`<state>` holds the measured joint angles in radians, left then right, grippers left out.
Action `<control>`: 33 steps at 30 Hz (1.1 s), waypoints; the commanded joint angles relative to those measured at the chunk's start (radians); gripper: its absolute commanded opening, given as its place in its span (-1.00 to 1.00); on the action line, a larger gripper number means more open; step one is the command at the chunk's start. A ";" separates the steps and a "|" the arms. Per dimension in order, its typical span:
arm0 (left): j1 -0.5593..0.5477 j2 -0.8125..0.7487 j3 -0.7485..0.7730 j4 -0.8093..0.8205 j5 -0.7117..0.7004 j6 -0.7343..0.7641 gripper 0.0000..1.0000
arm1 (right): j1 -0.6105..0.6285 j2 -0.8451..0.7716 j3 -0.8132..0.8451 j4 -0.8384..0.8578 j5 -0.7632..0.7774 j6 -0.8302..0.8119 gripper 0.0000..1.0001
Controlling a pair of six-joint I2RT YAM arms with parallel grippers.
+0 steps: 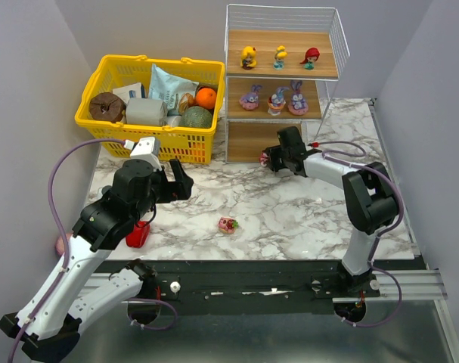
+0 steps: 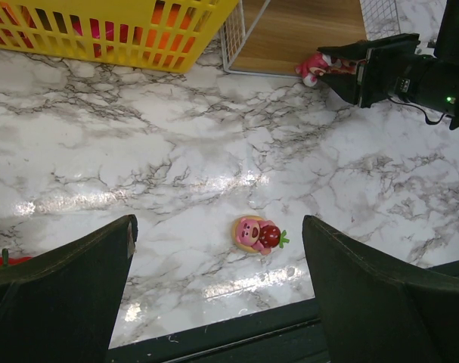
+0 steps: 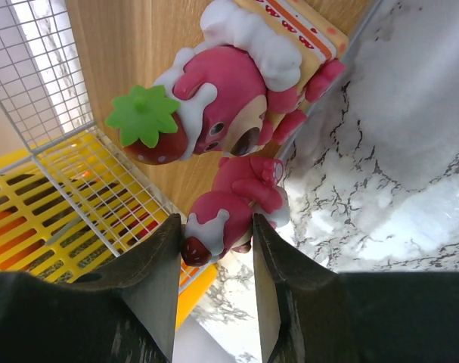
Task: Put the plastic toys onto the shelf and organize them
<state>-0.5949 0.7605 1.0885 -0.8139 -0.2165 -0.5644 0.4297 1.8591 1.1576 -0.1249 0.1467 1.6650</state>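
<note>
The right gripper (image 1: 271, 159) clasps a pink toy (image 3: 237, 128) at the shelf's (image 1: 248, 140) bottom board. The left gripper (image 2: 218, 225) hangs spread wide above a second toy (image 2: 258, 234) on the table (image 1: 297, 215).

Place: you're looking at a robot test cell on a lab bench, nothing homely about it.
Walls: plain grey panels (image 1: 32, 76) box in the shelf (image 1: 244, 140) behind it and on both sides.
Table: there's a marble-look top (image 1: 289, 219) under the shelf, and a bare metal rail (image 1: 410, 283) runs along the edge farthest from it.
Arms: your left arm (image 1: 100, 219) and right arm (image 1: 365, 197) are mounted down at that rail, facing the shelf.
Props: plastic toys (image 1: 278, 57) stand in rows on the shelf, and a yellow basket (image 1: 100, 123) of mixed goods sits just left of it.
</note>
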 commanded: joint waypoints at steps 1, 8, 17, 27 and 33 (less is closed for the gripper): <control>0.007 -0.007 0.025 -0.001 -0.020 0.018 0.98 | 0.009 0.028 0.002 0.010 0.054 0.022 -0.41; 0.009 -0.007 0.019 -0.002 -0.020 0.018 0.97 | 0.012 0.046 0.013 0.013 0.062 0.041 -0.37; 0.012 -0.004 0.017 0.001 -0.020 0.020 0.98 | 0.015 0.055 0.014 0.045 0.085 0.072 -0.31; 0.015 -0.004 0.014 -0.001 -0.020 0.020 0.98 | 0.014 0.072 0.008 0.044 0.096 0.105 -0.12; 0.017 -0.003 0.014 -0.001 -0.018 0.020 0.98 | 0.014 0.080 0.011 0.053 0.106 0.108 0.06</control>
<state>-0.5873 0.7605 1.0885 -0.8139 -0.2169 -0.5640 0.4393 1.8889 1.1603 -0.0696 0.1860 1.7569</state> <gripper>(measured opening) 0.988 0.509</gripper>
